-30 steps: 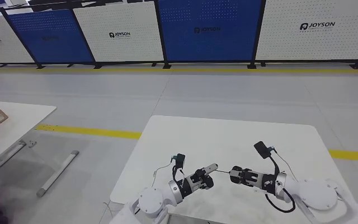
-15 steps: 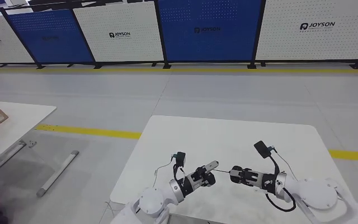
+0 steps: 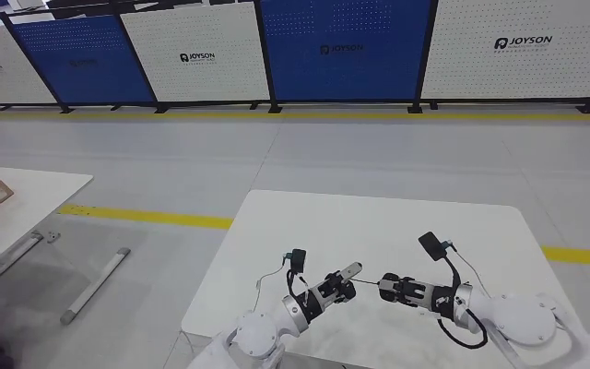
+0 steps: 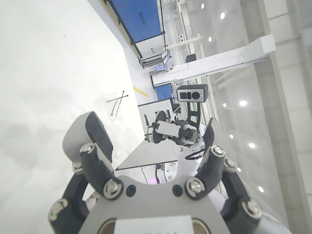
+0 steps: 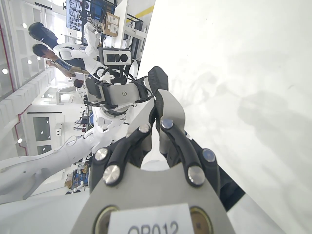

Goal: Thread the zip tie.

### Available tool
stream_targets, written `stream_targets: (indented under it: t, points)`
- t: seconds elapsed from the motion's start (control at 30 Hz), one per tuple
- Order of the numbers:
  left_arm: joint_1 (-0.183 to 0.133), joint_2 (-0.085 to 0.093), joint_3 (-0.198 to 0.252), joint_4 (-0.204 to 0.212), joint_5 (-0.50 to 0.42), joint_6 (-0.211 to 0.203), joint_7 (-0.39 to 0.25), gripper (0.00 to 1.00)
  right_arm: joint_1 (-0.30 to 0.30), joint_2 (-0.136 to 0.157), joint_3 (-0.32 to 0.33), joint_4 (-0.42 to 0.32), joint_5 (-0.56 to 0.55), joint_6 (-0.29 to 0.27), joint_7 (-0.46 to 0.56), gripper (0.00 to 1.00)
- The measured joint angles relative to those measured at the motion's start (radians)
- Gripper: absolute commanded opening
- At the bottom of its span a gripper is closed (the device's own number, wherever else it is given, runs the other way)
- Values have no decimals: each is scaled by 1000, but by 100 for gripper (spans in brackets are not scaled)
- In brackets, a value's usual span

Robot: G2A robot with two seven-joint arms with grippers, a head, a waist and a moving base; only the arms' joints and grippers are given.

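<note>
Near the front edge of the worktop (image 3: 369,221), the left pincer (image 3: 349,282) gapes wide, gripping nothing. The thin zip tie (image 3: 369,282) runs from just beside its tips to the right pincer (image 3: 383,286), clamped on its end.

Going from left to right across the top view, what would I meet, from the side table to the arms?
First the side table, then the grey bar on the floor, the left gripper, the zip tie, the right gripper.
</note>
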Motion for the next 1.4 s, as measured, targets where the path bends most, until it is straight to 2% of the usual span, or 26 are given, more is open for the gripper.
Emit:
stream_targets:
  t: [0.03, 0.27, 0.53, 1.2, 1.23, 1.27, 1.33, 1.4]
  points:
    - [-2, 0, 1, 4, -2, -2, -3, 0, 0, 0, 0, 0, 0, 0, 0, 0]
    - [-1, 3, 2, 22, 2, -7, -25, 0, 0, 0, 0, 0, 0, 0, 0, 0]
    - [10, 7, 6, 11, 21, -16, -45, 0, 0, 0, 0, 0, 0, 0, 0, 0]
    - [9, 9, 25, 11, 23, -22, -36, 0, -10, -2, 0, -2, -5, -9, -16, 0]
    - [9, 9, 24, 10, 22, -24, -35, 0, -14, -2, 2, -3, -8, -12, -20, 28]
    - [10, 9, 24, 8, 19, -26, -35, 0, -19, -2, 5, -3, -9, -14, -21, 44]
    - [13, 10, 22, 6, 16, -26, -33, 0, -25, -2, 13, -4, -8, -17, -21, 100]
    - [15, 10, 20, 3, 13, -18, -31, 0, -35, -2, 24, -4, -6, -22, -23, 100]
